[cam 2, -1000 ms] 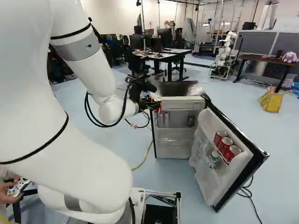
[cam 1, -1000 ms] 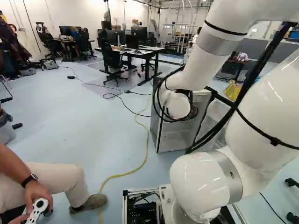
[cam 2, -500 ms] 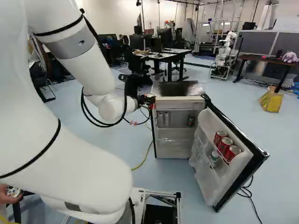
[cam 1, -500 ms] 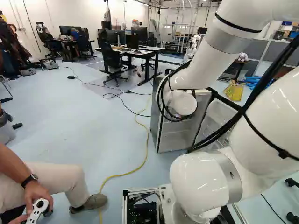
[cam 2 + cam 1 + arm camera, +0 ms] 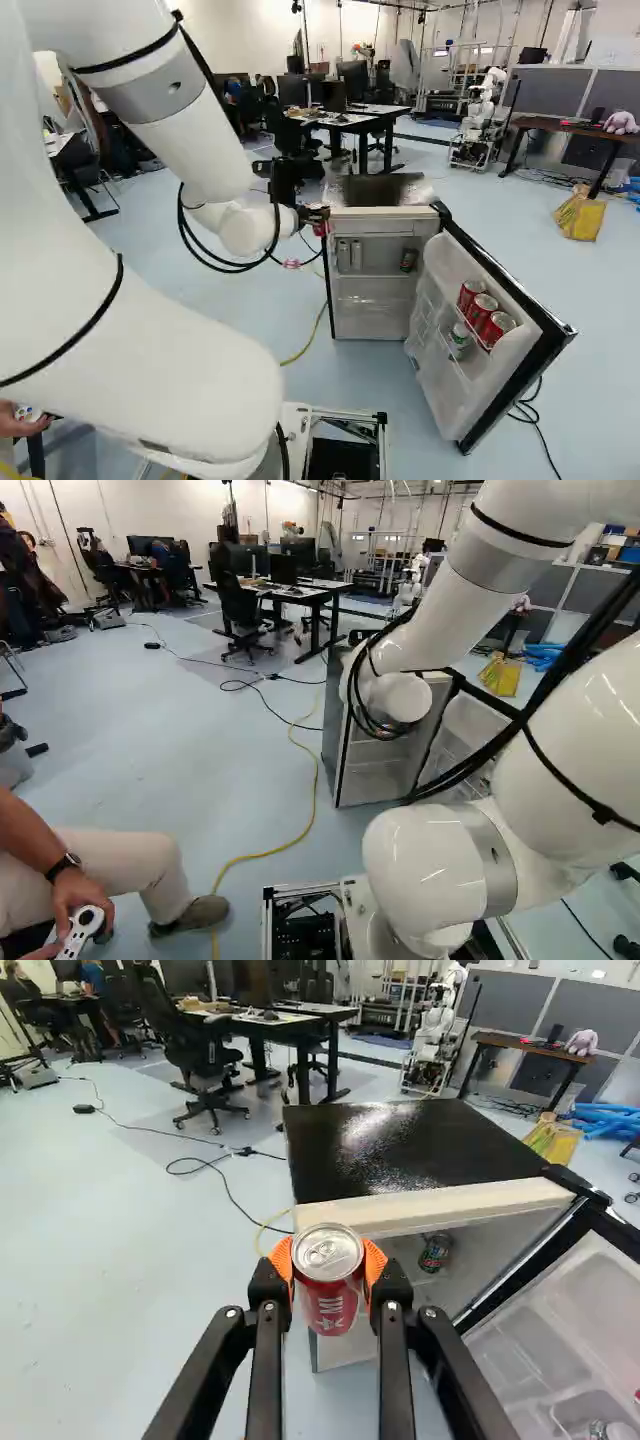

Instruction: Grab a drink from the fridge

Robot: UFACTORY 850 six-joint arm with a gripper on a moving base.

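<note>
Red can (image 5: 328,1278) between orange pads (image 5: 376,1263) (silver lid up), dark-topped fridge (image 5: 400,1145) just ahead

Illumination is bright and diffuse, from overhead. Strong glare marks the fridge top (image 5: 450,1140); narrow highlights mark the arm (image 5: 430,865). The floor (image 5: 110,1250) shows a broad, pale sheen.

Red w/ wht print on can (image 5: 329,1305), silver on its lid. Blk on gripper (image 5: 316,216), orange on its pads (image 5: 281,1258). Wht w/ gray bands + thin blk rings on arm (image 5: 200,165). Glossy blk on fridge top (image 5: 400,1145), cream on its edge. Wht inside fridge door (image 5: 432,388), blk round rim. Pale blue on flr (image 5: 120,780), yel on cord (image 5: 250,857).
</note>
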